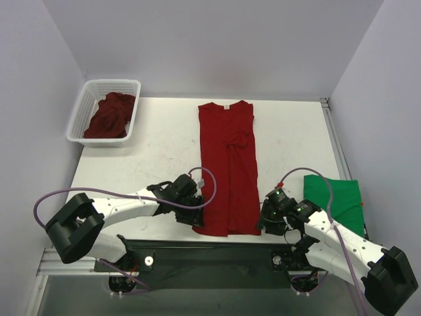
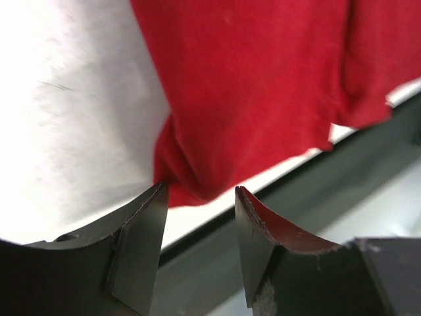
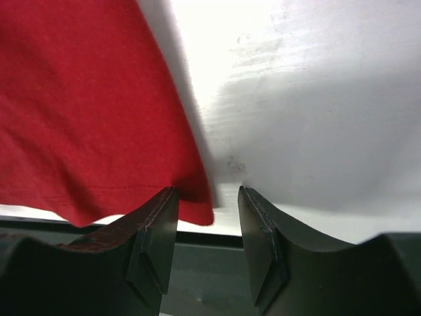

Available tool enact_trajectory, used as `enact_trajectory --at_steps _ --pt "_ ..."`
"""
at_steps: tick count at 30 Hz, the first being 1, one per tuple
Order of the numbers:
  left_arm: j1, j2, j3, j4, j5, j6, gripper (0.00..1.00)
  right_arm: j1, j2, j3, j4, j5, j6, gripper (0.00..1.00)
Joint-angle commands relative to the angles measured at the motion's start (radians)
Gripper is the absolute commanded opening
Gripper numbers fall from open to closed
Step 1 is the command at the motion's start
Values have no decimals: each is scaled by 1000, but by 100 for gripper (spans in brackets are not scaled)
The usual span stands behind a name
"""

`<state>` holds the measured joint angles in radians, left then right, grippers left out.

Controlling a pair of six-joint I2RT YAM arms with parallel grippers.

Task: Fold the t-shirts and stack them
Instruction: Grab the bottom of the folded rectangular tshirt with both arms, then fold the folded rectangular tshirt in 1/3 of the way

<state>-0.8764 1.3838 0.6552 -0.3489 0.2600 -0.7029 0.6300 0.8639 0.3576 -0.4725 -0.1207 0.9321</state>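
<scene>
Spreading widest, table [image 1: 164, 145]: one, white, with everything else on it.
Bright red t-shirt [image 1: 227, 164]: one, laid flat as a long narrow strip, sides folded in, collar at the far end. Its hem lies at the near edge, and a gripper stands at each hem corner.
Green t-shirt [image 1: 342, 197]: one, folded, just beyond the right gripper on its outer side, apart from the red strip.
Basket [image 1: 82, 112]: one, white lattice, well away from both grippers at the far left corner.
Dark red t-shirt [image 1: 110, 117]: one, crumpled inside the basket.
T-shirt count: three.
Arms: two, the left arm [image 1: 125, 204] and the right arm [image 1: 342, 243], both reaching inward toward the hem.
Left gripper [image 2: 200, 191]: one, released, with its two fingers [image 2: 138, 243] spread apart. A bunched fold of the hem corner sits just ahead of the gap and touches one fingertip, but nothing is clamped.
Right gripper [image 3: 207, 191]: one, released, with its two fingers [image 3: 263, 243] apart. The other hem corner lies at the tip of one finger and pokes a little into the gap. Bare table lies ahead of the other finger.
Finger count: four, none pinching cloth.
</scene>
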Motion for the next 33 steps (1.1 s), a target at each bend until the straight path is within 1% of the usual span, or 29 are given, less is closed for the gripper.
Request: enact_trajectory --at_steps 1,4,5,9,11,14,16,18,19,20,21,22,23,24,25,26,27,31,33 --pt "-38 11 58 -42 -162 37 56 7 1 -29 44 1 37 41" --pt "-64 6 80 -81 -209 37 57 10 -12 -52 57 -2 51 41" --pt "-79 6 93 -93 -234 39 59 13 -16 -60 55 -2 50 41" --pt "-95 14 110 -104 -252 51 60 16 -28 -74 55 -5 65 40" --pt "-96 37 116 -87 -231 63 59 23 -28 -78 57 -7 70 38" --pt "-118 57 93 -3 -176 62 59 30 -31 -92 61 -7 77 37" --pt "-131 83 83 30 -157 37 58 31 -37 -97 66 -7 77 36" --pt "-134 98 66 77 -130 -2 53 31 -37 -92 67 -7 71 33" --pt "-134 95 32 103 -86 -24 44 31 -39 -80 66 -8 59 26" --pt "-134 92 15 131 -59 -47 37 31 -37 -74 64 -14 47 22" --pt "-134 78 0 193 -30 -100 30 31 -31 -62 57 -17 33 17" --pt "-134 67 -18 221 20 -131 17 31 -26 -31 26 -20 21 10" --pt "-134 55 -50 250 45 -162 12 31 -22 -10 2 -26 -13 6" --pt "-134 28 -69 304 67 -225 8 31 -13 9 -23 -30 -30 3" --pt "-134 11 -86 327 96 -256 5 33 -14 26 -72 -31 -45 0" --pt "-134 -11 -121 333 102 -288 3 34 -22 59 -93 -36 -65 0" --pt "-134 -49 -138 382 110 -346 1 34 -29 72 -112 -40 -75 0" --pt "-136 -155 -209 387 136 -438 0 62 -83 116 -221 -39 -84 0" --pt "-136 -210 -236 378 148 -470 0 115 -111 132 -244 -31 -56 0"
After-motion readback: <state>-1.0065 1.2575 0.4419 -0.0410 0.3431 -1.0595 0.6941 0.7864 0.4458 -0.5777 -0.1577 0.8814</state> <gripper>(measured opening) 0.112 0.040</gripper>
